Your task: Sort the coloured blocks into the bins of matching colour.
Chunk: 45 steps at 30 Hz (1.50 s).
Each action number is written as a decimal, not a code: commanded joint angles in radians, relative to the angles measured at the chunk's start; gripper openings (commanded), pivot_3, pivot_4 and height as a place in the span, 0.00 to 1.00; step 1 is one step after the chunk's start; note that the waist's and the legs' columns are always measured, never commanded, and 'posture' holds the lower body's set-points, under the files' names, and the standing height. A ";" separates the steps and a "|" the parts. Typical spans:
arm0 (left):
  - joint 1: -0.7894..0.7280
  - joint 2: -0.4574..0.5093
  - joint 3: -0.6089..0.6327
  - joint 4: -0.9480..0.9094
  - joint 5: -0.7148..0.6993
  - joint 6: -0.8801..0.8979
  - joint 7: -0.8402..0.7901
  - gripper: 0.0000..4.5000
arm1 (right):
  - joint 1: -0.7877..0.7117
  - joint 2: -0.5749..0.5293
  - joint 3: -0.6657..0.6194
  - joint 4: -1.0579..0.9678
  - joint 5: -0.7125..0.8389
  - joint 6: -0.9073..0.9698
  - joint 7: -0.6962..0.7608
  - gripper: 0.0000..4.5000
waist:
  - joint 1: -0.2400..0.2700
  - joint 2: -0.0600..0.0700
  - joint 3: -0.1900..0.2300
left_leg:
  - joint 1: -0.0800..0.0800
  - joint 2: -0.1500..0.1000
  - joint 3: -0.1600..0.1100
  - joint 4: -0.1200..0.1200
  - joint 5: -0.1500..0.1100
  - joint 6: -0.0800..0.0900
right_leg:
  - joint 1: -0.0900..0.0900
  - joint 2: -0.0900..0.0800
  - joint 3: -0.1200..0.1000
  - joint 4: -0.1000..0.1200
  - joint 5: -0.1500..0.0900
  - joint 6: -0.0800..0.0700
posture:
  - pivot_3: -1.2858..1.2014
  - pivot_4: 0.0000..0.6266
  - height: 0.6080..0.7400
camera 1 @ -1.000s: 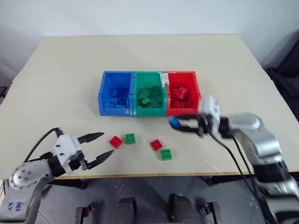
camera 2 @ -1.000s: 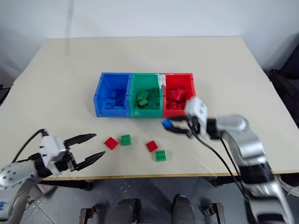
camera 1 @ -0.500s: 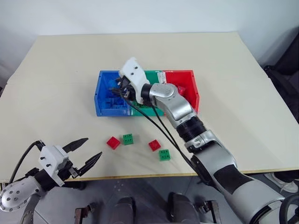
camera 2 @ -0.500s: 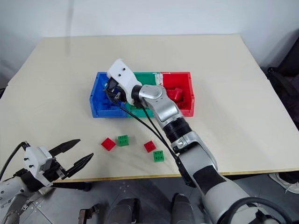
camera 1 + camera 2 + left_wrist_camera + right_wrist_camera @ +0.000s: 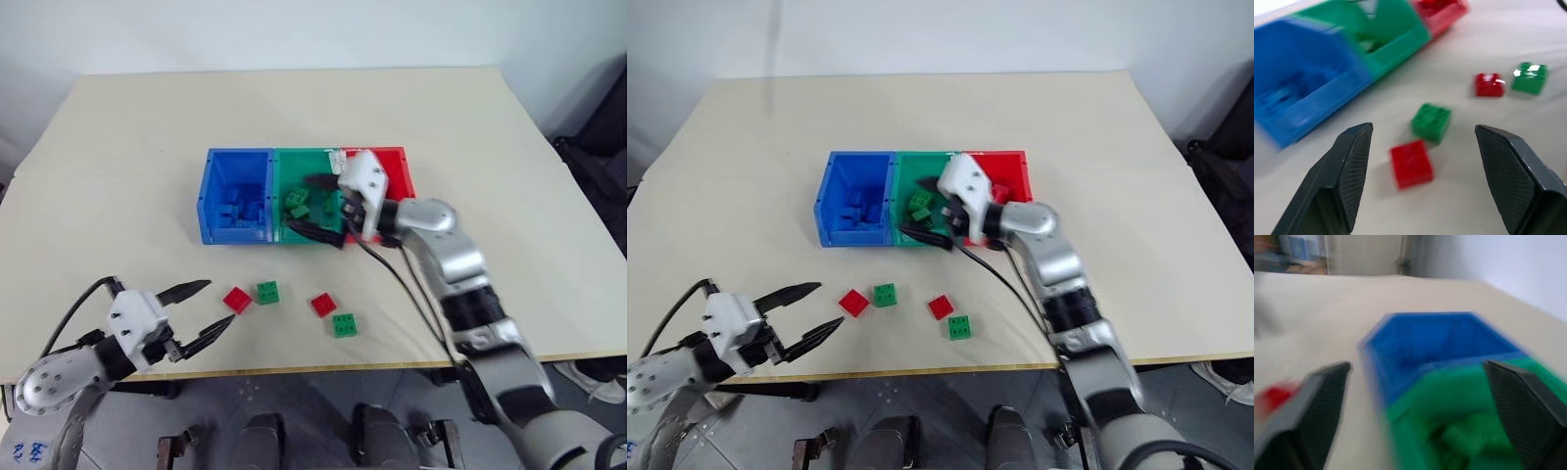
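Having swung back from over the blue bin (image 5: pixel 235 196) since half a second ago, right gripper (image 5: pixel 319 208) now hovering over the green bin (image 5: pixel 309 201), fingers spread wide and holding nothing; blue block carried a second ago no longer pinched between them.

Looking from the left eye: three bins sitting joined in a row on the table (image 5: pixel 118 147), blue at the robot's left, green in the middle, red bin (image 5: pixel 397 171) at the right, partly hidden behind the right wrist. Blue pieces lying inside the blue bin, green ones inside the green bin. Four loose blocks lying in front of the bins: red block (image 5: pixel 237 299) touching or just beside green block (image 5: pixel 268 291), then a second red block (image 5: pixel 324 304) and a second green block (image 5: pixel 345 324) close together further right. Left gripper (image 5: pixel 200 312) hanging near the table's front edge, fingers apart and empty, pointing toward the nearest red block.

Looking from the right eye: same layout, right gripper's upper finger reaching over the green bin, lower finger lying along its front wall.

Looking from the left wrist: two black fingers (image 5: pixel 1347 166) standing well apart, framing a red block and a green block lying corner to corner.

Looking from the right wrist: fingers spread wide, blue and green bins showing between them, blurred.
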 commanded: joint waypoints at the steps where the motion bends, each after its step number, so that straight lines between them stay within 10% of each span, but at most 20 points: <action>1: -0.082 0.026 -0.082 0.035 -0.013 -0.001 -0.090 0.79 | 0.179 -0.162 -0.103 -0.143 0.101 -0.045 0.178 1.00 | 0.012 0.000 0.000 | 0.000 0.000 0.000 0.000 0.000 0.000 | 0.001 0.000 0.000 -0.001 0.000 0.000 | 0.52 0.24 1.00; 5: -0.172 0.027 -0.155 0.087 -0.006 0.001 -0.140 0.98 | 0.372 -0.350 -0.173 -0.112 0.050 -0.165 0.262 1.00 | 0.012 0.000 0.000 | 0.002 0.001 0.006 0.001 -0.001 0.001 | 0.001 0.000 0.003 -0.002 0.001 0.002 | 0.52 0.24 1.00; 13: -0.289 -0.004 -0.246 0.172 0.036 -0.073 -0.189 0.99 | 0.505 -0.435 -0.261 -0.033 0.069 -0.219 0.276 1.00 | 0.022 0.000 0.000 | 0.005 0.001 0.007 0.003 -0.001 0.001 | 0.003 0.000 0.004 -0.001 0.001 0.002 | 0.52 0.24 1.00; 30: -0.096 0.050 -0.086 0.036 -0.019 -0.020 -0.158 0.99 | 0.208 -0.280 0.224 -0.246 -0.089 0.189 0.203 1.00 | 0.045 0.000 0.000 | 0.001 0.001 0.004 0.007 -0.002 0.002 | 0.003 0.000 0.003 -0.002 0.001 0.003 | 0.52 0.24 1.00; 40: -0.021 0.047 -0.028 -0.028 -0.023 -0.008 -0.111 1.00 | 0.193 -0.283 0.182 -0.198 -0.104 0.138 0.195 0.33 | 0.046 0.000 0.000 | 0.001 0.001 0.005 0.008 -0.003 0.002 | 0.003 0.000 0.003 -0.002 0.002 0.003 | 0.52 0.24 1.00; 45: -0.007 0.033 0.033 -0.026 -0.034 -0.020 -0.078 1.00 | 0.097 -0.175 0.038 -0.163 0.038 0.211 0.112 0.32 | 0.036 0.000 0.000 | 0.001 0.002 0.005 0.009 -0.003 0.002 | 0.003 0.000 0.003 -0.001 0.002 0.003 | 0.52 0.24 1.00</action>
